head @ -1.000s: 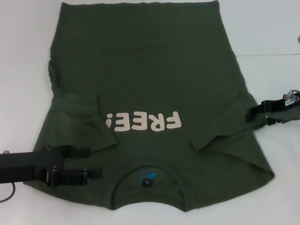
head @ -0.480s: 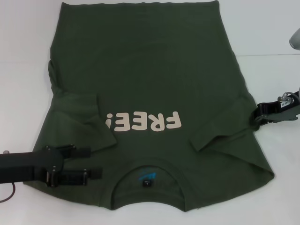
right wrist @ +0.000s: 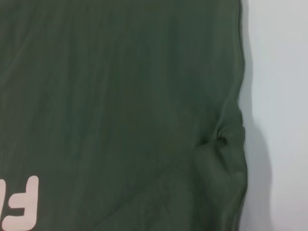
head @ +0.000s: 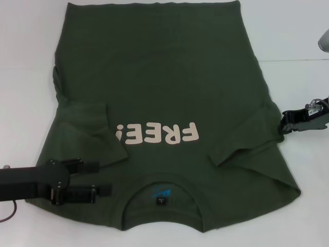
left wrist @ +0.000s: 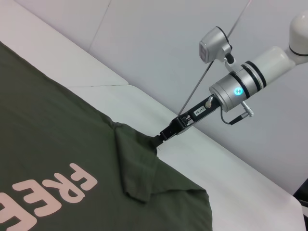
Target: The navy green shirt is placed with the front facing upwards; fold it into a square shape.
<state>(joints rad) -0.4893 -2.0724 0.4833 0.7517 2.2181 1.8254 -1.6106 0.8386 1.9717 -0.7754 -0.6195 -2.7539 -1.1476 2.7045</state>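
Observation:
The navy green shirt (head: 154, 87) lies flat with its front up, cream "FREE!" lettering toward me and the collar nearest me. Both short sleeves are folded inward onto the chest. My left gripper (head: 97, 178) hovers open over the shirt's shoulder beside the collar. My right gripper (head: 284, 121) is at the shirt's right edge by the folded sleeve. In the left wrist view its narrow tip (left wrist: 161, 137) looks shut and touches a small pucker in the cloth (right wrist: 219, 140). Whether it pinches cloth is unclear.
The shirt covers most of the white table (head: 25, 77). Bare table shows to the left, right and far right corner. A seam between table panels (head: 298, 60) runs off the shirt's right side. A thin cable (head: 7, 216) hangs near my left arm.
My right gripper has stayed in place at the shirt's edge and closed almost fully. The shirt and my left arm have stayed still.

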